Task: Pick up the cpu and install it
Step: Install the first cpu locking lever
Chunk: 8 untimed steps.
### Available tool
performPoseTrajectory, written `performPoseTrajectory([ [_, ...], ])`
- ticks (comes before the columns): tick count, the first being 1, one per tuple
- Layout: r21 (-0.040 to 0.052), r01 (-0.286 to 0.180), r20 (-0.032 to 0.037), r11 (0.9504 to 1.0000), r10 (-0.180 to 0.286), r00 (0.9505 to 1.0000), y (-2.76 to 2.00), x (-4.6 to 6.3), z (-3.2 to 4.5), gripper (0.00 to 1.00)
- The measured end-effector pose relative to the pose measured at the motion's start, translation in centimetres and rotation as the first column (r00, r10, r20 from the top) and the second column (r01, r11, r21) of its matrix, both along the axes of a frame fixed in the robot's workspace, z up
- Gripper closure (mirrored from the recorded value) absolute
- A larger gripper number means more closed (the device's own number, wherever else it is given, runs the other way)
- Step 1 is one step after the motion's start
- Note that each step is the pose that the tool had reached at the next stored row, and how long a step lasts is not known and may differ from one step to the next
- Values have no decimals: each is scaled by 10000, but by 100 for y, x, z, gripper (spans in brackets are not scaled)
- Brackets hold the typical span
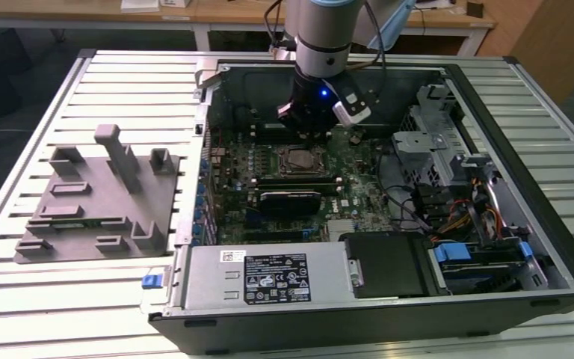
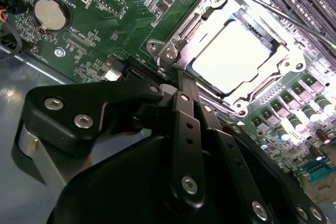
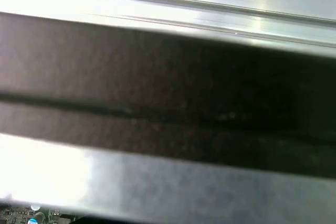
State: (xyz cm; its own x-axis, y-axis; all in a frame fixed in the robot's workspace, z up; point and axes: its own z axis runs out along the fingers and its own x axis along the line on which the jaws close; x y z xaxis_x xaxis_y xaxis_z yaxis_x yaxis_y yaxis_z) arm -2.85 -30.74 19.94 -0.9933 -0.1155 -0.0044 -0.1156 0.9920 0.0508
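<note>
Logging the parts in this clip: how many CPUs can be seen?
1. The cpu lies in the metal-framed socket on the motherboard inside the open computer case, just beyond the hand. The exterior view shows it below the arm. Others may be hidden.

The cpu (image 2: 231, 56), pale silver and square, lies flat inside its metal-rimmed socket (image 2: 173, 51).

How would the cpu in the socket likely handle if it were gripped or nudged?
The cpu is a thin flat square, so probably stiff and light. Its pale metal top looks smooth and shiny, perhaps slippery. It lies flat inside the socket frame, so it likely won't roll or tip.
</note>
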Motion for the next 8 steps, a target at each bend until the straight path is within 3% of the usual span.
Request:
performPoseTrajectory([
  [6, -196, 0, -3, 9998, 0, 10000, -1, 1, -17, 89],
  [8, -216, -1, -5, 9998, 1, 10000, -2, 1, -23, 89],
])
